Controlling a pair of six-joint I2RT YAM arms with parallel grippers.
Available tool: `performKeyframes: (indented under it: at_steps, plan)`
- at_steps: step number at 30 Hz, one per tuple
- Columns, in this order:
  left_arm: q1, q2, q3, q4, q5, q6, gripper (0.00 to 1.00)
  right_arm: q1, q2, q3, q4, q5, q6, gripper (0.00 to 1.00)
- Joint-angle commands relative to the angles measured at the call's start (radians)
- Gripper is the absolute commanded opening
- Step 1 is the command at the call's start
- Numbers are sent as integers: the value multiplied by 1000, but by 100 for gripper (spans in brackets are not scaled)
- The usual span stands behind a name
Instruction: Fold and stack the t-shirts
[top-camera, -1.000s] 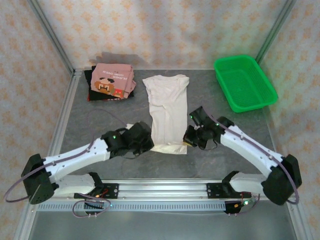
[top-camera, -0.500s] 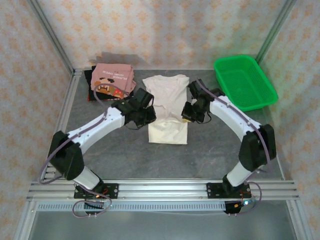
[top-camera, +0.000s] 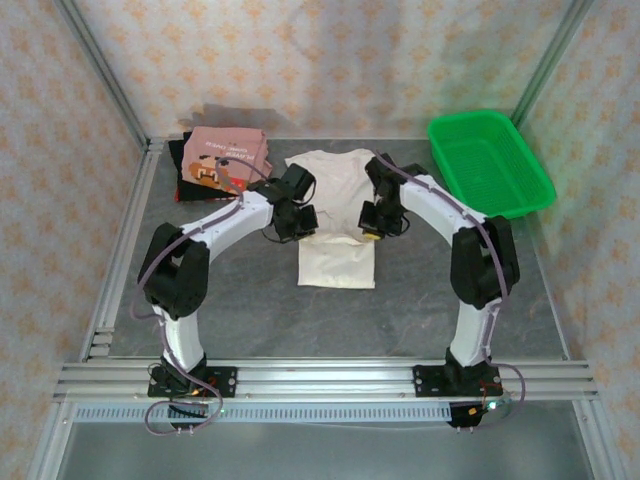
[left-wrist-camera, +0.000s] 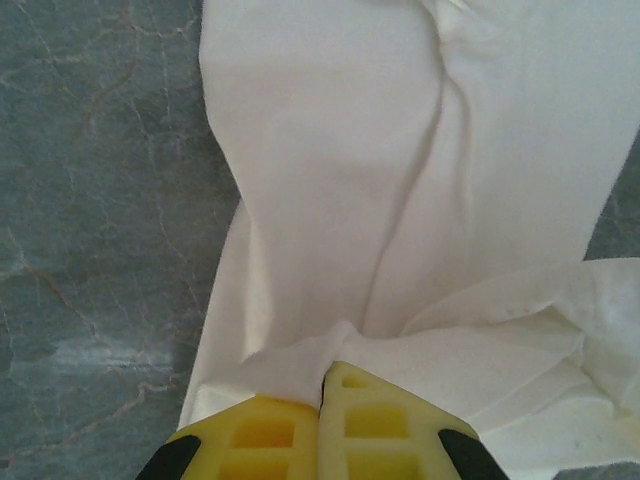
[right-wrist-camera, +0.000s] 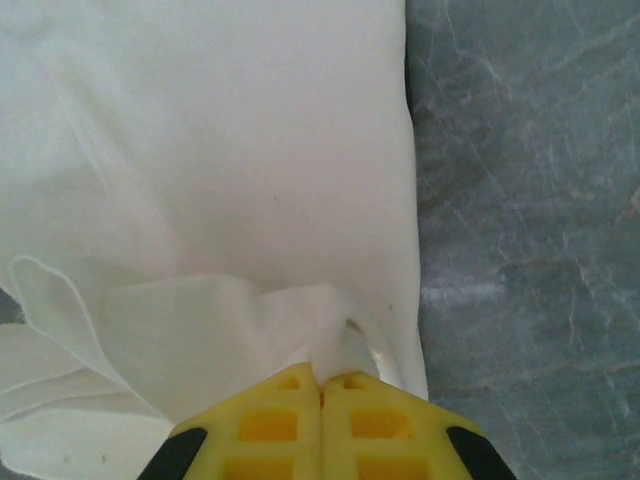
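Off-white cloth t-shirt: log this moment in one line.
left gripper: shut on off-white cloth t-shirt | right gripper: shut on same shirt | fold: unfinished

Bare table lies open from four to eight o'clock of the off-white shirt. The folded stack blocks ten o'clock and the green basket two o'clock. The left arm bars nine, the right arm three.

A green plastic basket sits at the far right corner of the grey marbled table.
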Motion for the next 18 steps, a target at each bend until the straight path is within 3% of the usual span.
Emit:
performKeyframes:
  at_steps: [1, 11, 13, 15, 18]
  plan:
    - [17, 23, 54, -19, 10, 38, 0, -13, 47, 68, -37, 47, -37, 0]
    - [50, 180, 162, 5, 37, 55, 3, -38, 210, 190, -22, 39, -23, 1]
    - [52, 204, 206, 11, 53, 51, 20, -51, 236, 225, -22, 34, -10, 9]
    - [58, 218, 267, 2, 61, 44, 41, -71, 243, 260, -9, 21, 8, 22]
    - [65, 200, 335, -26, 49, 37, 58, -95, 205, 296, 16, 2, 12, 38]
